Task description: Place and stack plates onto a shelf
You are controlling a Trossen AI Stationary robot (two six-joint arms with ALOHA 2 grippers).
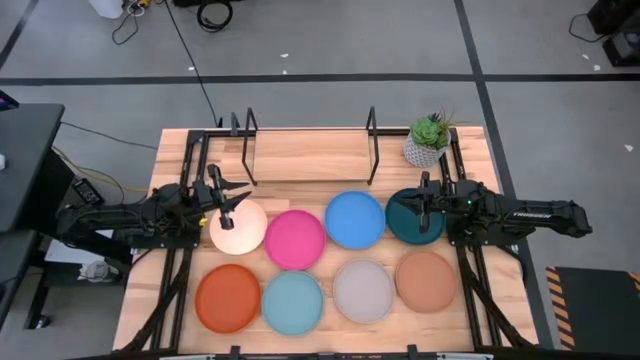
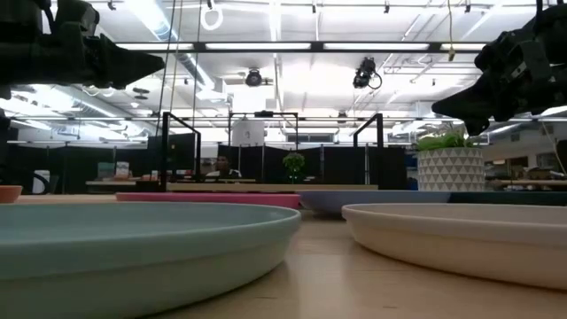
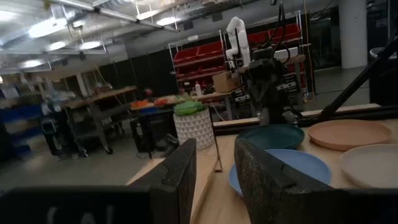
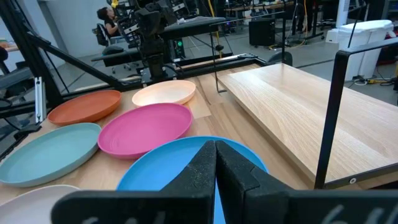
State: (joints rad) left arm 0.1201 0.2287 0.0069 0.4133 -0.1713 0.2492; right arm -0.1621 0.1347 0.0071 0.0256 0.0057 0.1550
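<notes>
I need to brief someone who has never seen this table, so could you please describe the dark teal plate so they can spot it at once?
Start at the potted plant in the table's back right corner. Right in front of it, at the right end of the back row of four plates, lies the dark teal plate, partly under the right gripper. It is the darkest plate there; its neighbour is a brighter blue plate.

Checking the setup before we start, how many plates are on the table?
8. Back row: cream, pink, blue, dark teal. Front row: orange, light blue, grey, tan-brown.
</notes>
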